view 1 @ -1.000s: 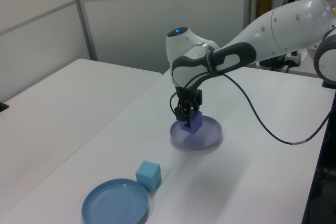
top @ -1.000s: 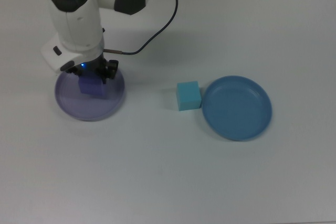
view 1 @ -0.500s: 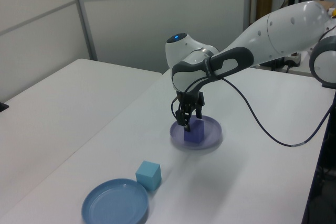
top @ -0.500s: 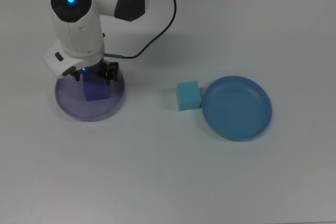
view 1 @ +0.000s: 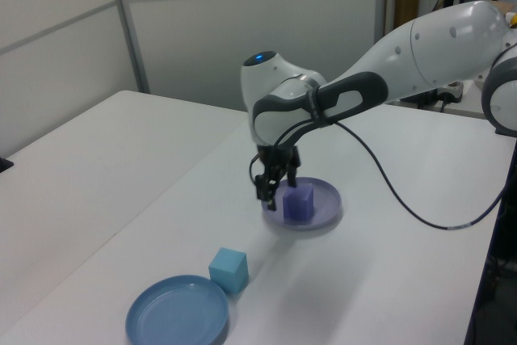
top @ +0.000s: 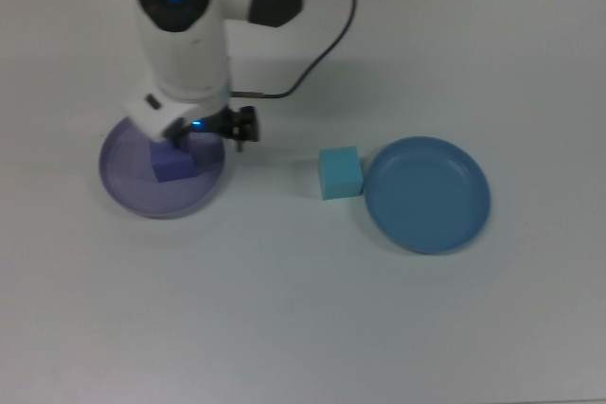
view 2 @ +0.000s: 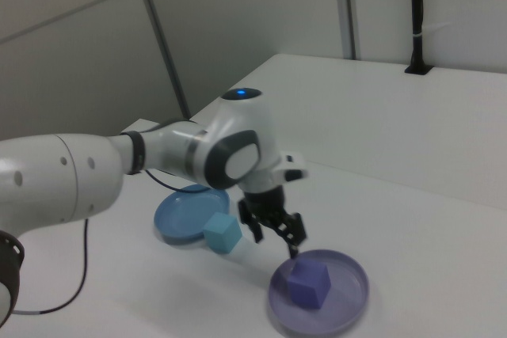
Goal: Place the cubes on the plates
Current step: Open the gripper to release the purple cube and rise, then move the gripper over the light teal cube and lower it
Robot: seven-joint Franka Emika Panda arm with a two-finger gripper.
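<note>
The small matte purple-blue cube (top: 173, 163) now sits alone on the pale lavender round plate (top: 123, 186), released; the hand (view 2: 274, 231), fingers spread and empty, has lifted clear towards the light turquoise foam cube (top: 340, 172), which still rests on the white table (top: 284, 309) touching the medium blue rimmed plate (top: 428, 195)

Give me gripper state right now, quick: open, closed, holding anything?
Gripper: open, holding nothing. It hangs apart from the small purple-blue foam cube, which sits free on the round pale lavender plate.
</note>
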